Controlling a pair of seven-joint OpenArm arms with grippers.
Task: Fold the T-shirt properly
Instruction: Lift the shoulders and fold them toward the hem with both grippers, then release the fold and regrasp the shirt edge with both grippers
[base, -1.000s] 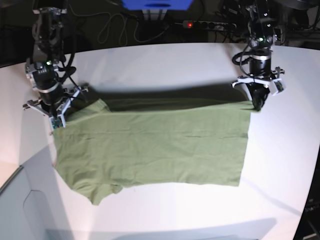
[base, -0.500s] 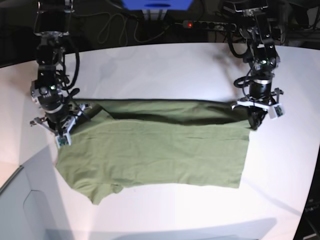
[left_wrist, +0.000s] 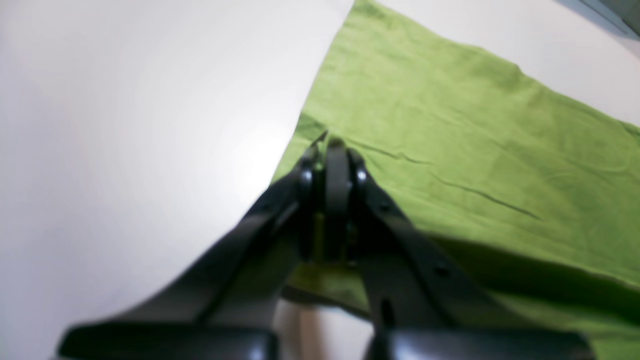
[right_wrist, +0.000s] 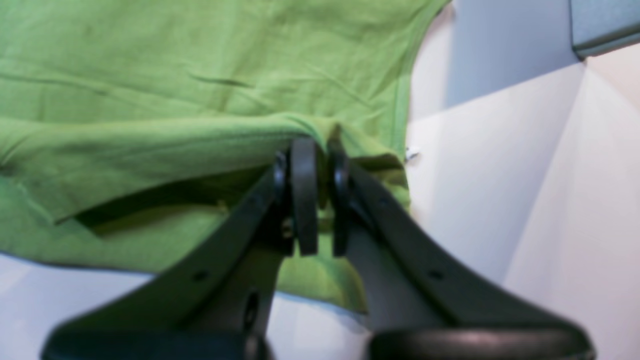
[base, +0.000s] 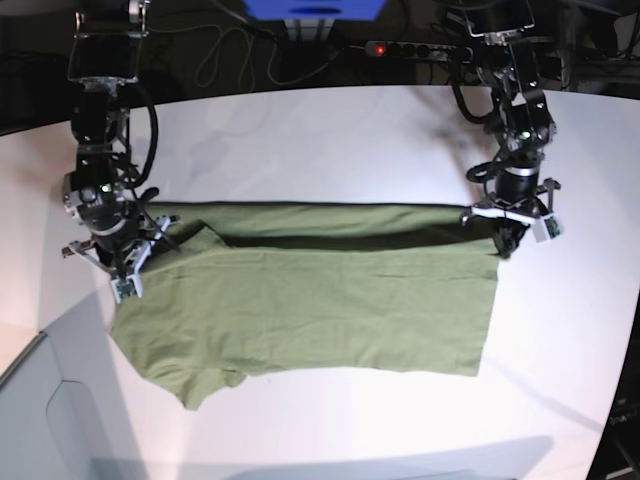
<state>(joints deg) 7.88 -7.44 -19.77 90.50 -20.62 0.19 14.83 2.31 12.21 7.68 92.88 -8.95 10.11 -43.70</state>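
1. Base view: an olive-green T-shirt (base: 310, 300) lies spread across a white bench (base: 330, 140). Its far edge is lifted into a long fold. The left pincer (base: 508, 240), on this view's right, is clamped on the far right corner. The right pincer (base: 128, 268), on this view's left, grips the far left edge by the sleeve.
2. Left wrist view: the left pincer (left_wrist: 334, 150) is closed, its black fingers (left_wrist: 336, 175) pinching the T-shirt (left_wrist: 450, 125) at the edge, bare bench (left_wrist: 125, 125) beside it.
3. Right wrist view: the right pincer (right_wrist: 312, 155) is closed on a raised fold of the T-shirt (right_wrist: 200, 75), the cloth draping away below.
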